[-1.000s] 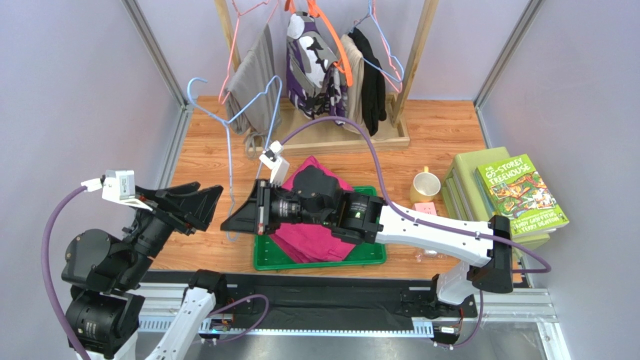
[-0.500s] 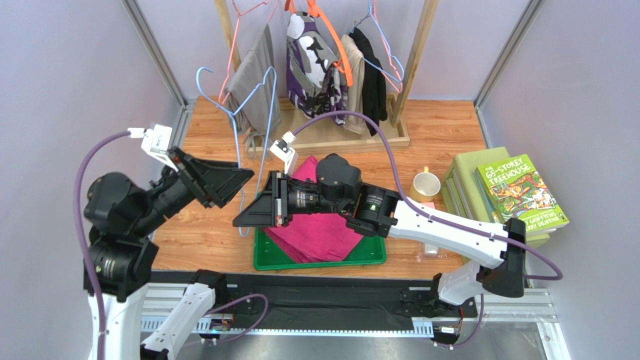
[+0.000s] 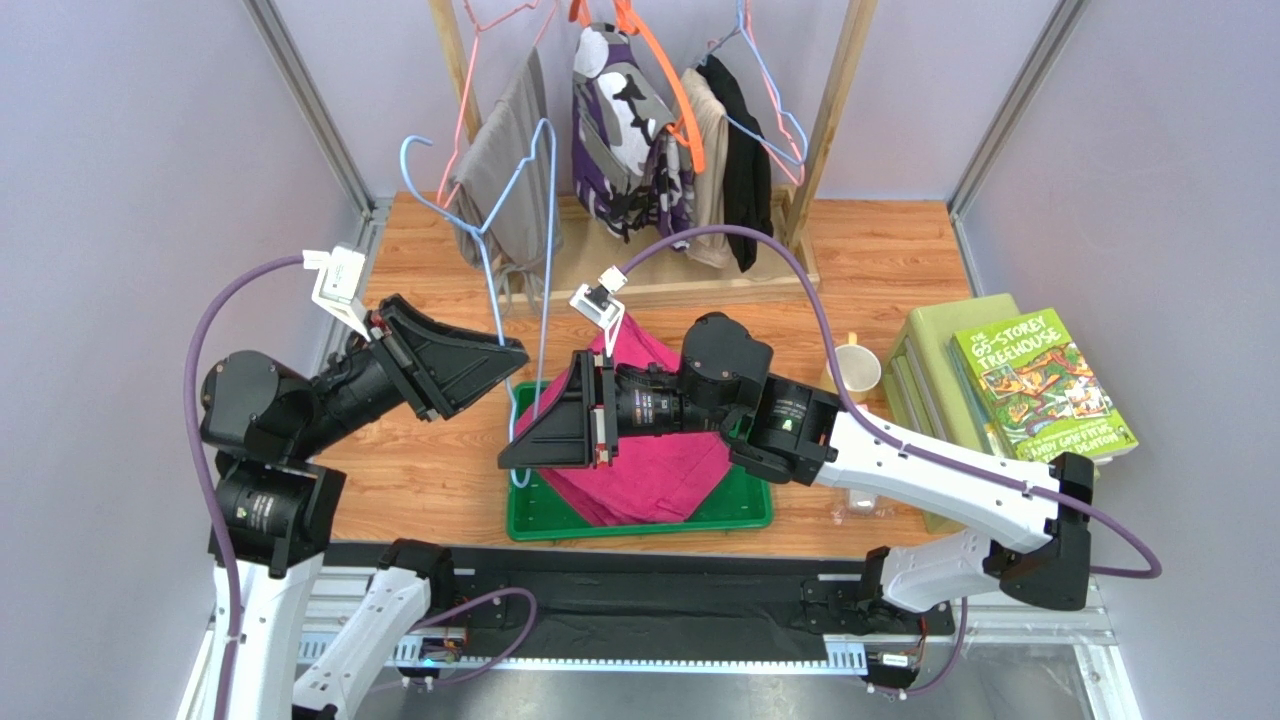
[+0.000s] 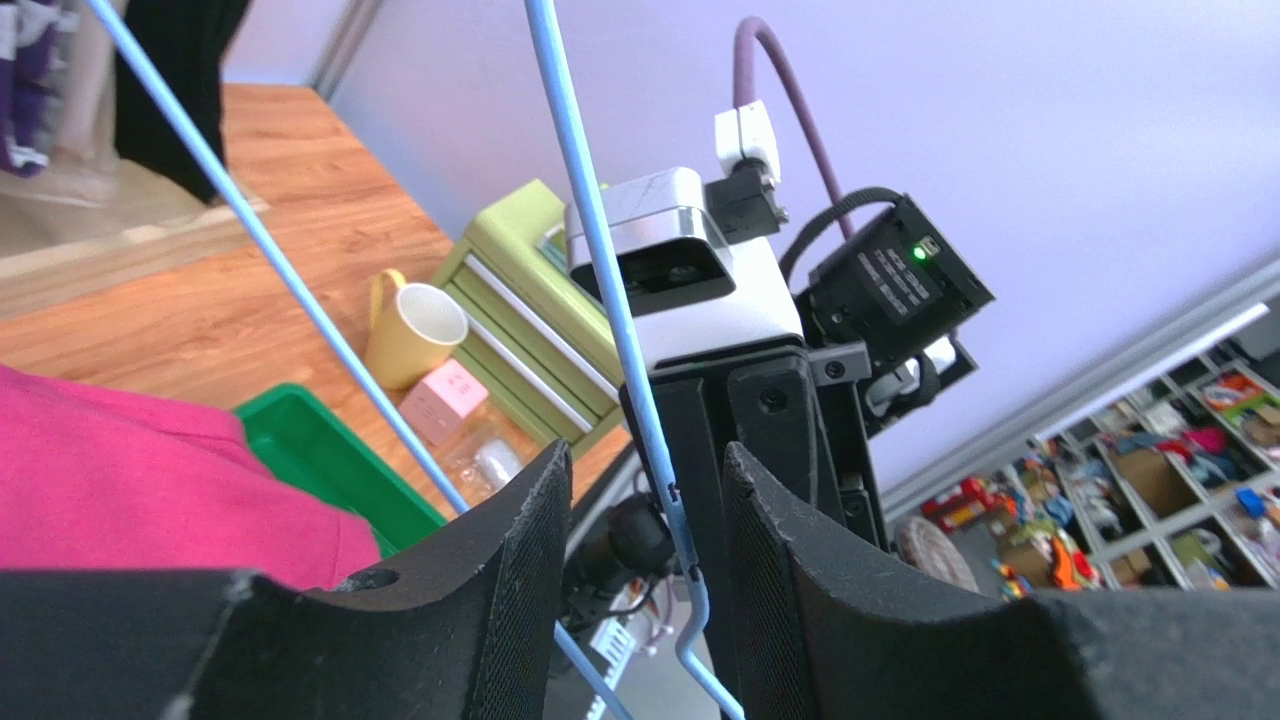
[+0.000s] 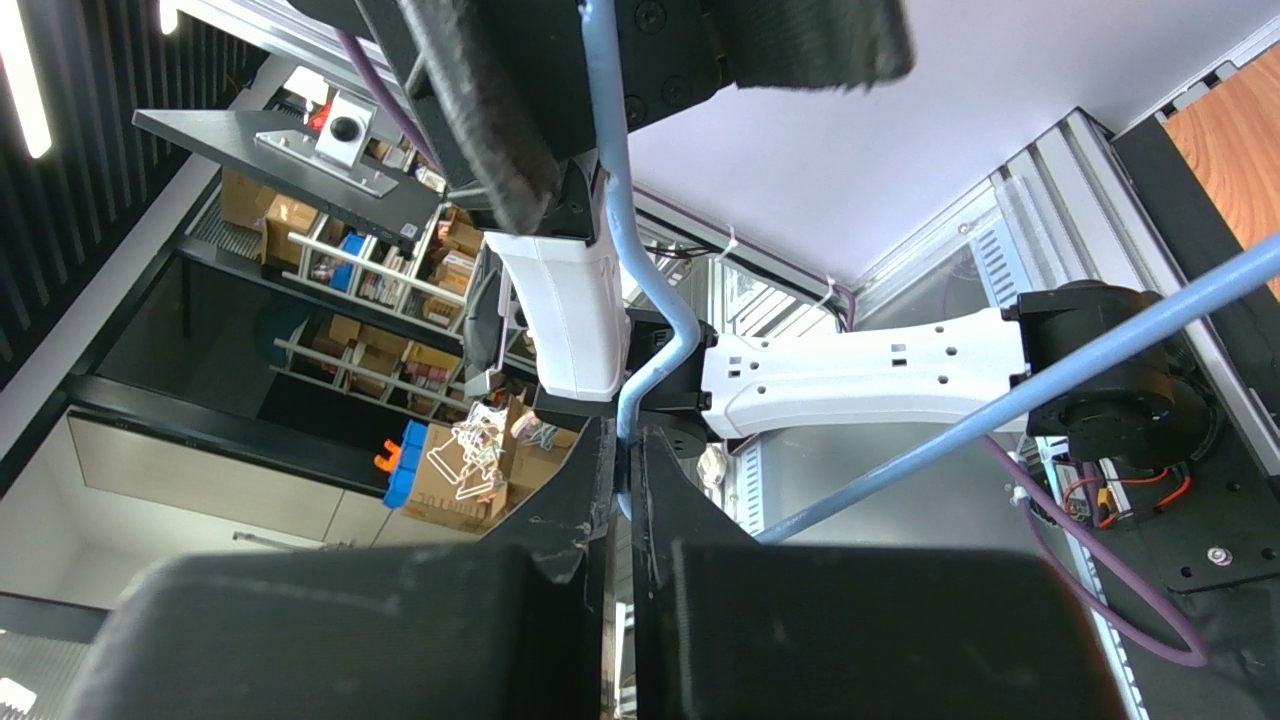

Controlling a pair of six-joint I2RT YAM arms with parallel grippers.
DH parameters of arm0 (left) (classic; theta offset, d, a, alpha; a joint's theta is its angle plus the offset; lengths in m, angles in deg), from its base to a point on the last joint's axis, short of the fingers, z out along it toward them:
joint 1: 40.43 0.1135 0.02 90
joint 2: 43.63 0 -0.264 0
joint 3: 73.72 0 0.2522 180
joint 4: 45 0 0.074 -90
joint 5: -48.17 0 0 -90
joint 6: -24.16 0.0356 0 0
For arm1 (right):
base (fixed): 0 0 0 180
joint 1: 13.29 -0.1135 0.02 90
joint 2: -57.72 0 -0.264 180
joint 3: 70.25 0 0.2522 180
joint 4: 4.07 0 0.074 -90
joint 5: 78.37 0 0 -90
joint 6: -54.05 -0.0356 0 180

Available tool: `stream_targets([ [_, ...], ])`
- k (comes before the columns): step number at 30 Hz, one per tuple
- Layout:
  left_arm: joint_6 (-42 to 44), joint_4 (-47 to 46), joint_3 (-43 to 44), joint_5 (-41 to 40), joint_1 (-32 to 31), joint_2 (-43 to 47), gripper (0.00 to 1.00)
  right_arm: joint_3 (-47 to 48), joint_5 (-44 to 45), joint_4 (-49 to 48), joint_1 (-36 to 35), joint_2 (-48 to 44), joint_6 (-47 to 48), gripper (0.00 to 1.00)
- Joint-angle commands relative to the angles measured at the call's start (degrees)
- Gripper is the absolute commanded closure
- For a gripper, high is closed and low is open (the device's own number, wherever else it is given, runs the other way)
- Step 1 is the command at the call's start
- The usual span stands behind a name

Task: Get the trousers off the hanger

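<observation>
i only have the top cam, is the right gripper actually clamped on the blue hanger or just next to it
Observer: Clamped. The right wrist view shows the right gripper with its jaws shut on a bend in the hanger wire.
Operator: ok and the left one, has it got the wire yet
Observer: Not yet. The left wrist view shows the left gripper with its jaws apart. The wire runs down between them, with a gap on each side.
</observation>
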Motion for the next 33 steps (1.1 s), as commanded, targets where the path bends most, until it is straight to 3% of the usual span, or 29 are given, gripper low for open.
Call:
stream_targets([
  [1, -5.8, -8.0, -0.9, 4.9, 0.0, 0.2, 0.53, -0.7, -2.2, -5.5, 0.7, -1.7, 0.5, 1.0],
  [4, -9.2, -11.8, -2.7, 6.9, 0.0, 0.3, 0.57, -1.3, -3.1, -7.7, 0.9, -1.4, -0.5, 1.0],
  [10, -11.0, -13.7, -2.4, 7.2, 0.0, 0.4, 0.75, -3.9, -5.4, -12.9, 2.1, -0.9, -3.9, 1.0],
  [12, -10.7, -11.2, -1.7, 6.7, 0.0, -0.2, 1.0, -4.1, -5.5, -12.9, 2.1, -1.0, -3.9, 1.0],
  [15, -8.2, -5.7, 0.7, 4.6, 0.0, -1.7, 1.0, -4.4, -5.5, -12.2, 2.3, -1.4, -3.8, 0.99],
  [16, -7.0, -3.4, 2.7, 3.5, 0.0, -2.7, 1.0, -4.2, -4.9, -9.4, 2.4, -1.7, -2.2, 0.96],
  [17, -5.8, 1.9, 3.9, 0.9, 0.0, -3.3, 1.0, -3.4, -4.1, -6.9, 2.4, -2.1, -0.8, 0.82],
  [18, -3.5, 3.6, 5.0, 0.1, 0.0, -4.9, 1.0, -3.2, -2.0, -4.3, 2.3, -2.6, 0.6, 0.75],
  [20, -3.0, 4.5, 6.9, 0.5, 0.0, -6.6, 1.0, -2.8, 0.9, 3.5, 2.3, -4.6, 4.7, 0.53],
  [23, -1.7, 5.7, 9.2, 0.5, 0.0, -10.2, 1.0, -2.6, 6.8, 12.6, 2.3, -8.6, 10.2, 0.33],
  [27, 2.6, 11.8, 16.7, -1.6, 0.0, -17.6, 1.0, -2.4, 19.1, 25.1, 2.3, -17.2, 16.5, 0.21],
  [33, 4.1, 16.4, 28.5, -2.3, 0.0, -30.5, 1.0, -1.2, 32.8, 41.7, 2.3, -28.1, 22.2, 0.21],
])
